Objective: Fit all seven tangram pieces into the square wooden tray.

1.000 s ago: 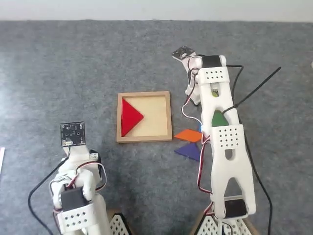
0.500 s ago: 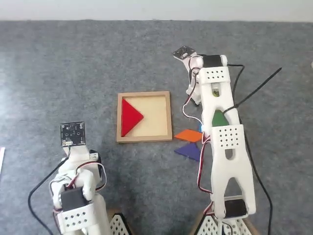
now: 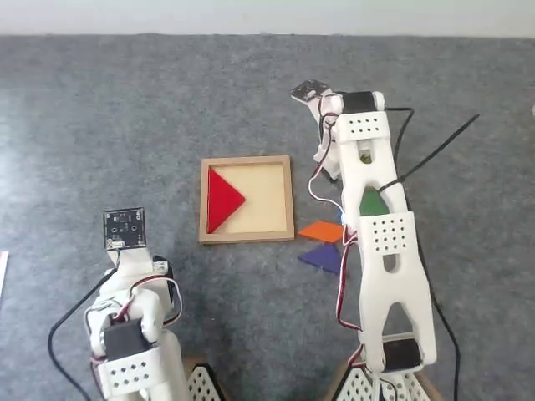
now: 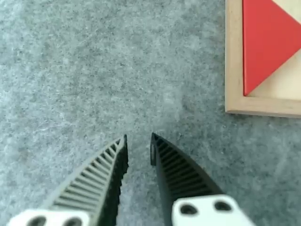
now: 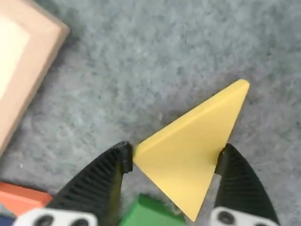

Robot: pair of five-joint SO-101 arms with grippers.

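My right hand (image 5: 173, 155) is clamped on the yellow triangle (image 5: 197, 136), one finger at its corner and the other against its opposite edge. It sits over the grey bench (image 3: 125, 125) to the right of the square wooden tray (image 3: 246, 159); I cannot tell whether it is lifted or resting.

The tray holds one piece, the red triangle (image 3: 221, 199), which lies against the left wall (the rest of the floor is bare wood).

The green piece (image 3: 374, 202) lies right of the tray, partly under my right arm. The orange piece (image 3: 322, 230) is just off the tray's near right corner, and the purple triangle (image 3: 324, 257) is nearer still.

My left hand (image 4: 138, 139) hangs over the bench near the tray's near left corner. Its fingers are a narrow gap apart, with nothing between them.
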